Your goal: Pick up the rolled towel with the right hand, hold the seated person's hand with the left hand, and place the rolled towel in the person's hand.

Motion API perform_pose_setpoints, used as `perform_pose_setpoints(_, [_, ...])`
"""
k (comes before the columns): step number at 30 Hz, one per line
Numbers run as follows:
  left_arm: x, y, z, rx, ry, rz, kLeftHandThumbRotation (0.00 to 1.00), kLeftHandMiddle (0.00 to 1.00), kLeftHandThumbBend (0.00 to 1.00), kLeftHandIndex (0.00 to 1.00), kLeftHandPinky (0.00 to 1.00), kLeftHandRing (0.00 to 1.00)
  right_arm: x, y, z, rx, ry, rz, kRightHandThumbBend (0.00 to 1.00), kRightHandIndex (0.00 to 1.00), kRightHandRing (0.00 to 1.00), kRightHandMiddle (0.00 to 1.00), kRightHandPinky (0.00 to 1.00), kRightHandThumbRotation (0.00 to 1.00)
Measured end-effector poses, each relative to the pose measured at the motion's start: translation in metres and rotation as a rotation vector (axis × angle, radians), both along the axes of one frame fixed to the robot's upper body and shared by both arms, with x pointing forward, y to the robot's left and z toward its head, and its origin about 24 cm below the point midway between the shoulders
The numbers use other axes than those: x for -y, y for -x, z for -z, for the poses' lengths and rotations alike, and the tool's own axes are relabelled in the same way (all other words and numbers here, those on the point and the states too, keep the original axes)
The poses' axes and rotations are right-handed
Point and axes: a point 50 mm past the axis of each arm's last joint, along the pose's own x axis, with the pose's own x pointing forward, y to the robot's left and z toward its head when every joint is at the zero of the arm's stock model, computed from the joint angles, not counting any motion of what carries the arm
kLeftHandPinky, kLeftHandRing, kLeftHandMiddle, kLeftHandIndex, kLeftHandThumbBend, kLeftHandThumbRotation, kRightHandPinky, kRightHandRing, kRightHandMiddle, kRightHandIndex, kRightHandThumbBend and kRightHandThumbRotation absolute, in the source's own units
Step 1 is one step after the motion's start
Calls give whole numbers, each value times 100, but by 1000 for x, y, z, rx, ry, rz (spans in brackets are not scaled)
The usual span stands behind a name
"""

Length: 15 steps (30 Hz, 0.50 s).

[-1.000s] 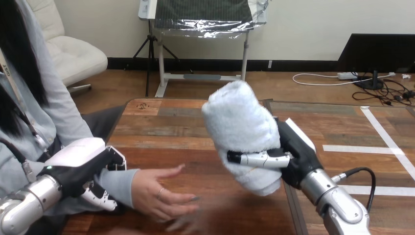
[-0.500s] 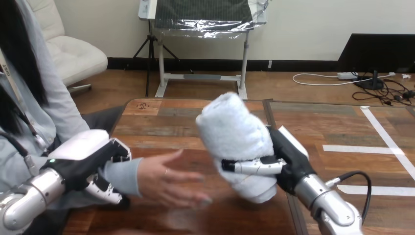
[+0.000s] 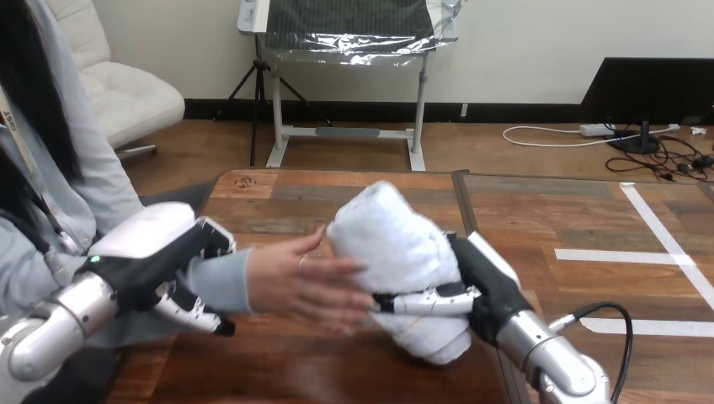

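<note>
Silver metal of the robot's left forearm comes in from the near left corner. At its end the left hand (image 3: 143, 268) is closed round the person's wrist (image 3: 221, 282), right over the pale sleeve cuff. Its white-shelled back lies on top and its fingers (image 3: 198, 316) curl in beneath the sleeve. Just to the right, the person's hand (image 3: 307, 282) reaches across the wooden table (image 3: 261, 370) with its palm turned toward the right, thumb raised and fingers stretched out. Those fingers lie against the left flank of the rolled towel (image 3: 391, 248), with their tips over its lower part. The towel is white and fluffy and sits near the middle of the scene. It is tilted, with its top end leaning far and left and its bottom end near and right, low over the tabletop. Whether that bottom end touches the wood cannot be told. On the towel's right side the right hand (image 3: 480, 282) grips it, with the black palm pressed to the roll and a black-and-white digit wrapped across its near face toward the person's fingertips. So both the robot's right hand and the person's hand are on the towel. The right forearm runs off to the near right corner. Farther right, strips of white tape (image 3: 623, 255) lie on the table's surface, well apart from the hands.
</note>
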Motion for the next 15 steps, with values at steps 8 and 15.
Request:
perform_pose_setpoints(8, [11,-9,-13,41,20,32,0,33,76,35,21,26,-15,1,5,0,39,-14,81,45,31,40,26,0])
perform_pose_setpoints(15, [14,-13,-15,30,21,28,0,32,75,34,21,26,-20,0,3,41,79,-5,82,45,30,39,25,0])
